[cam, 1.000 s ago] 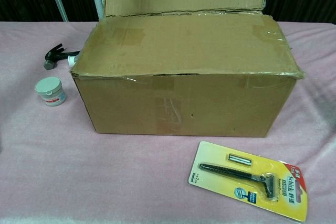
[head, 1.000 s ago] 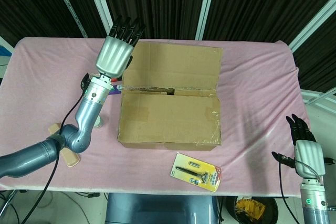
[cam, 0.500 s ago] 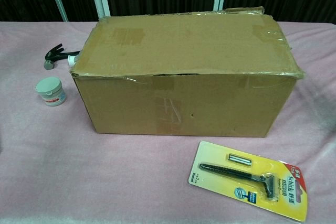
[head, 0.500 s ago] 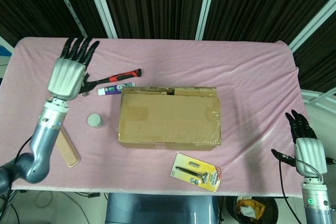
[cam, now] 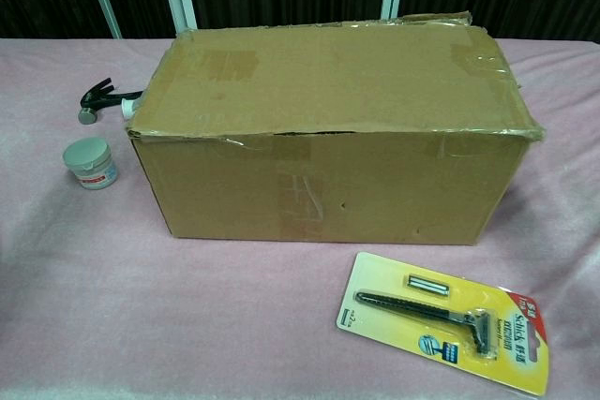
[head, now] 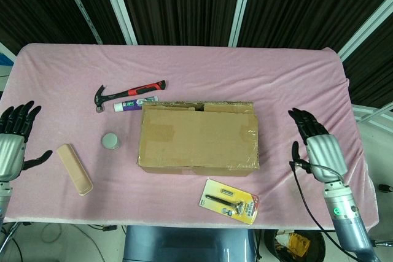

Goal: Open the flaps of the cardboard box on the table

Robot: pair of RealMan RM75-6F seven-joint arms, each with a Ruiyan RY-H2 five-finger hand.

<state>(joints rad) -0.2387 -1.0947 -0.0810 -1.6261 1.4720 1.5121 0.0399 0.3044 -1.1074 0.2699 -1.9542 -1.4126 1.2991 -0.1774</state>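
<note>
The brown cardboard box (head: 198, 136) stands mid-table, also filling the chest view as the box (cam: 328, 128). Its near top flap lies flat over the top, with a thin gap along the front edge. Only a narrow strip of cardboard shows along the rear edge; the far flap's position is otherwise hidden. My left hand (head: 12, 146) hovers at the table's far left edge, fingers spread, holding nothing. My right hand (head: 319, 144) is to the right of the box, apart from it, fingers half curled and empty. Neither hand appears in the chest view.
A red-handled hammer (head: 129, 92) and a small tube (head: 138, 105) lie behind the box's left end. A round white jar (cam: 90, 163) and a tan block (head: 75, 169) sit to its left. A carded razor pack (cam: 450, 320) lies in front.
My left hand has left the raised far flap and swung out to the table's left edge. The far flap has dropped out of sight. My right hand has risen closer to the box's right side.
</note>
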